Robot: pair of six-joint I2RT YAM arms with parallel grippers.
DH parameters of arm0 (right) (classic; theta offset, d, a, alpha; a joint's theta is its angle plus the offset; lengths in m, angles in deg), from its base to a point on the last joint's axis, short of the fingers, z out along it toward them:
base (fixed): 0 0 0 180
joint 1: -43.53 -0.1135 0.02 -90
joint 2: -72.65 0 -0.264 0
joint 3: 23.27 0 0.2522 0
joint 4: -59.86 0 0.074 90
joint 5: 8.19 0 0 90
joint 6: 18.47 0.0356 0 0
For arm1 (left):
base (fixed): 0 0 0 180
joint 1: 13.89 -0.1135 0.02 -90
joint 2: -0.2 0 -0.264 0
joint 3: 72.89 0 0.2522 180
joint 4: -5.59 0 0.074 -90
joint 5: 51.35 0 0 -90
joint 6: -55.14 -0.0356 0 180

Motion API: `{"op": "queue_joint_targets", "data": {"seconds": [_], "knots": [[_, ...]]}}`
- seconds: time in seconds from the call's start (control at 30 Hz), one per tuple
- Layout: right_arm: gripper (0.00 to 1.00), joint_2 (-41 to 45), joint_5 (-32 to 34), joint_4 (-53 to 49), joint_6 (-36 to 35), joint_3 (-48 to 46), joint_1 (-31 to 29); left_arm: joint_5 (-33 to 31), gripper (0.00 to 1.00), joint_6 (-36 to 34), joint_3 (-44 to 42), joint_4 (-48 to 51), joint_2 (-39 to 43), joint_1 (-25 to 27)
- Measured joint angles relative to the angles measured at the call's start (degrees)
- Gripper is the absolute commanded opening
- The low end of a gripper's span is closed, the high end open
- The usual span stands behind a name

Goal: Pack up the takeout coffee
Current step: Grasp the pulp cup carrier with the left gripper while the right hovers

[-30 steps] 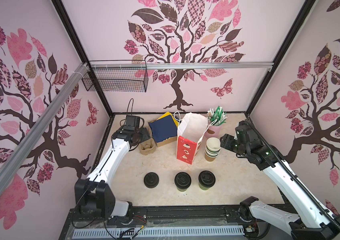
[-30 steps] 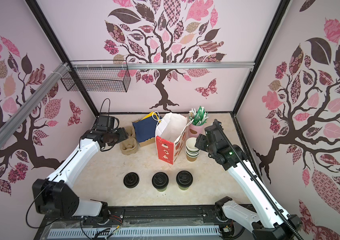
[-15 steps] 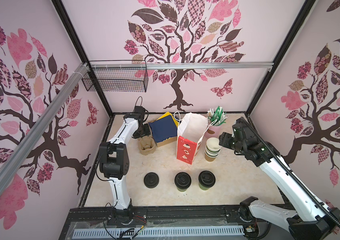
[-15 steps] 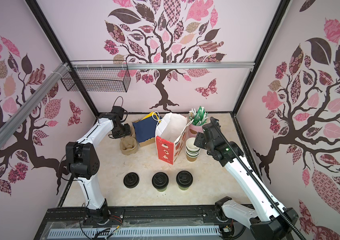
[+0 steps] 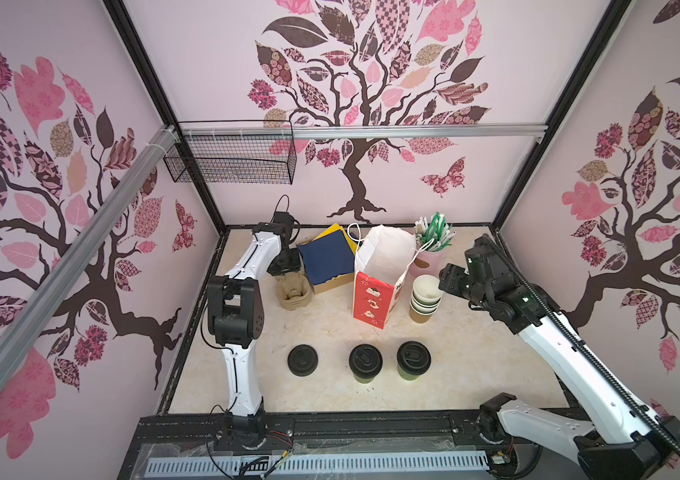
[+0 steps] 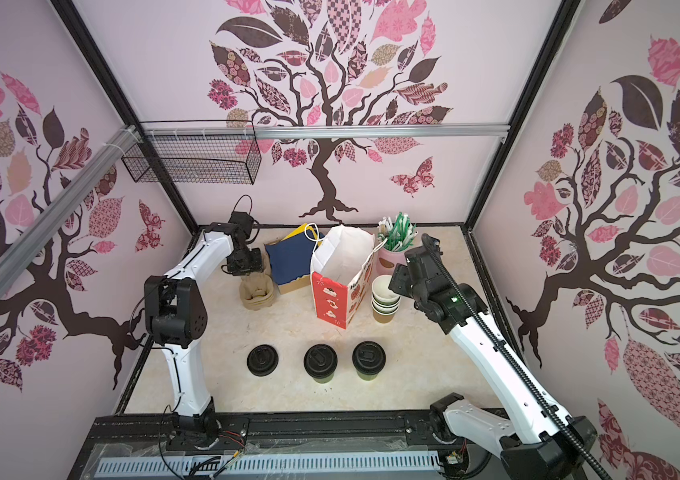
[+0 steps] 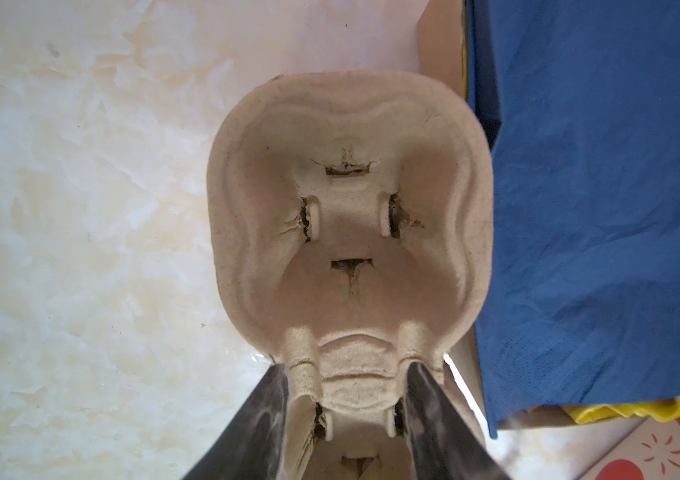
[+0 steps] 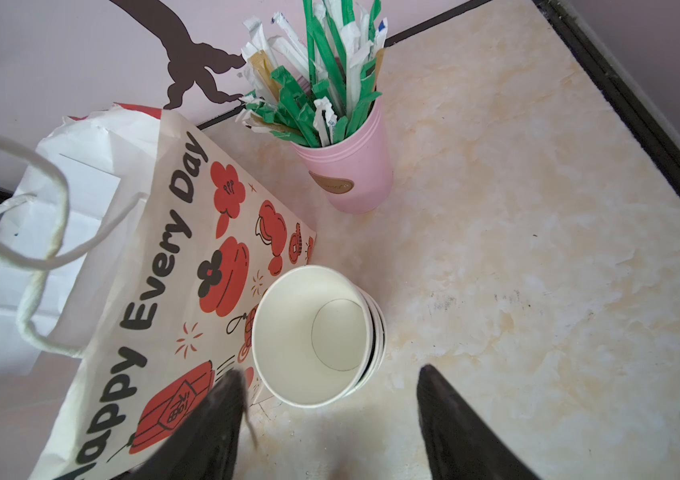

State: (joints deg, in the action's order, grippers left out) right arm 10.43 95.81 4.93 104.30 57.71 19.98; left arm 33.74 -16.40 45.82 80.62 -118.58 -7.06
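The takeout coffee, two greenish-brown paper cups with black sip lids, stands near the front of the table in both top views (image 5: pixel 365 362) (image 5: pixel 413 359) (image 6: pixel 320 360) (image 6: pixel 368 358). Neither gripper is near them. My left gripper (image 5: pixel 286 266) (image 7: pixel 346 368) points down at the far left onto a beige pulp cup carrier (image 5: pixel 296 293) (image 7: pixel 351 232). Its fingers (image 7: pixel 263 415) are on both sides of the carrier's narrow middle. My right gripper (image 5: pixel 444 282) (image 8: pixel 331 370) is open, just right of a stack of lidless nested cups (image 5: pixel 425 293) (image 8: pixel 309 332).
A red-and-white paper bag (image 5: pixel 373 291) (image 8: pixel 155 266) stands open between carrier and stacked cups. Beside it are a box under blue cloth (image 5: pixel 326 253) (image 7: pixel 600 208) and a pink cup of straws (image 5: pixel 429 249) (image 8: pixel 346 174). A loose black lid (image 5: pixel 303 360) lies front left.
My left arm has moved its elbow forward and swung the gripper down onto the carrier, and its jaws have narrowed. My right gripper has shifted slightly left toward the stacked cups.
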Motion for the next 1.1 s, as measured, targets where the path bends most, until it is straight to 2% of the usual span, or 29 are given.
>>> {"op": "queue_joint_targets", "data": {"seconds": [0.57,1.1], "knots": [[0.69,1.11,0.33,-0.2,2.16,-1.29,0.0,0.66,0.43,-0.57,0.0,-0.52,-2.43,0.0],[0.7,2.05,0.33,-0.28,3.76,-2.23,0.0,-0.92,0.25,-1.88,0.0,-0.72,-2.12,0.22]]}}
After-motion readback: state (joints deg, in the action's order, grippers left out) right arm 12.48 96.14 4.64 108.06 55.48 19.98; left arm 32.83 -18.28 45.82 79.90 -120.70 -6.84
